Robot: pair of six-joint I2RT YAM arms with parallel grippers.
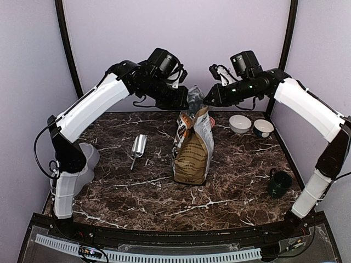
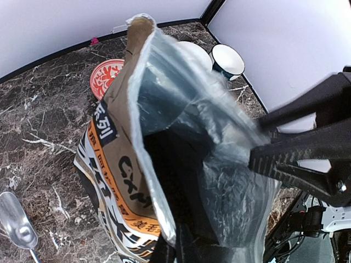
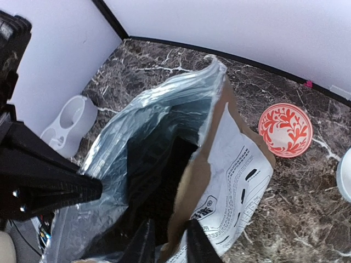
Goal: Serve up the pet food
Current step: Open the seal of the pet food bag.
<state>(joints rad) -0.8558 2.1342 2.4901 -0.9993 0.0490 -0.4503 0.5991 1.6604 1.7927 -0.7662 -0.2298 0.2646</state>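
**Mouth-opening stage of serving: tall brown-and-orange printed paper dog-food bag upright at mid-table, met at the top from both sides.**

Pinched on one foil-lined lip by the left gripper, fingers pressed together on it. Straddled on the opposite printed wall by the right gripper, not yet clamped. Small reddish-brown kibble pellets nowhere in view, presumably down in the bag's dark interior. Judged an early stage: mouth spread, nothing scooped or poured yet. To the bag's left, silver metal scoop lying untouched; farther left, grey plastic double bowl with no pellets visible. Left to do, as judged: reaching the kibble, transferring a portion, filling the bowl.
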